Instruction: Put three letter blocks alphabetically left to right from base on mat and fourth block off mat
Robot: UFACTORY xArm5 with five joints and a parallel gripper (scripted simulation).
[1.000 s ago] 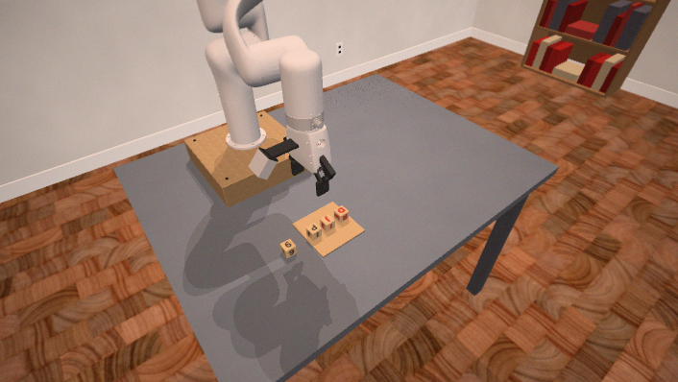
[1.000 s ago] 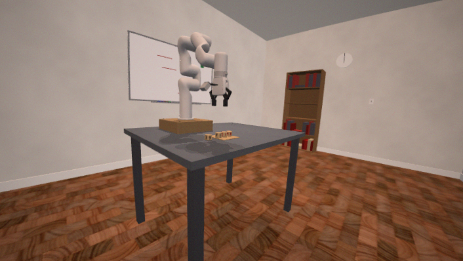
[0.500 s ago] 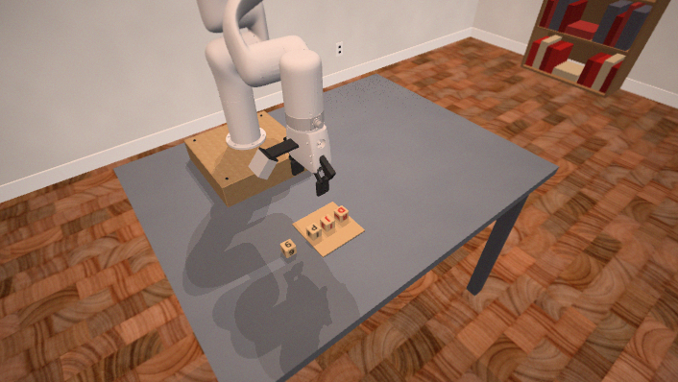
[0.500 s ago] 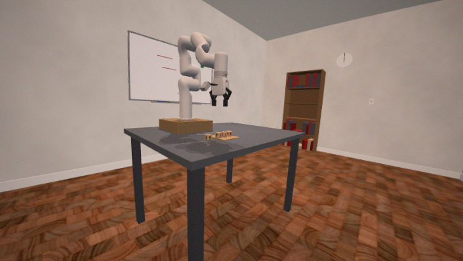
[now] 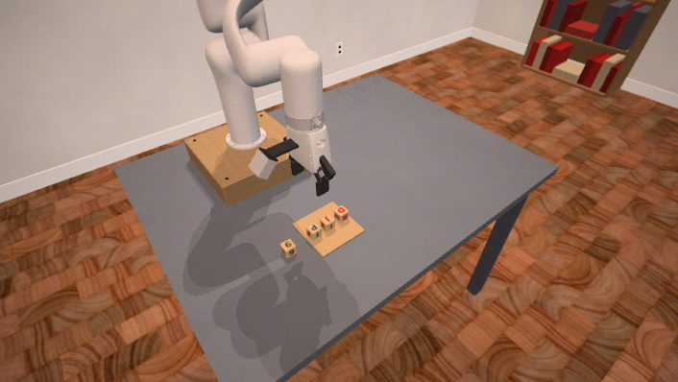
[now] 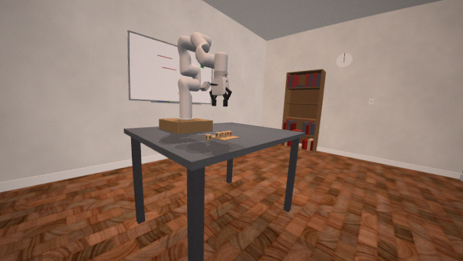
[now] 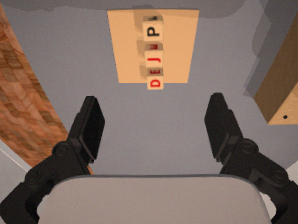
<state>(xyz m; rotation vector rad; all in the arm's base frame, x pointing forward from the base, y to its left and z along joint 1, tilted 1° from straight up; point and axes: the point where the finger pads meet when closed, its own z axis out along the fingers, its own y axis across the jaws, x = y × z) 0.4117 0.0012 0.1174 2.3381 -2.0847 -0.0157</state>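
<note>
Hovering with jaws wide open, nothing gripped, row of three on the mat.

My gripper (image 5: 309,179) (image 6: 220,103) (image 7: 153,107) is up above the table (image 5: 423,158) (image 6: 249,131) (image 7: 150,150). D block (image 5: 341,213) (image 6: 229,133) (image 7: 155,82), J block (image 5: 327,223) (image 6: 223,134) (image 7: 154,59) and P block (image 5: 314,231) (image 6: 218,134) (image 7: 153,31) sit on the mat (image 5: 331,245) (image 6: 229,138) (image 7: 177,50), letters on top, D to P left to right seen from the base; D near the mat's edge. Fourth block (image 5: 288,249) (image 6: 208,137) is off the mat, on the table, nearest P.

Top: arm (image 5: 302,86) cropped above | wrist: P block's (image 7: 153,31) side letter unreadable
</note>
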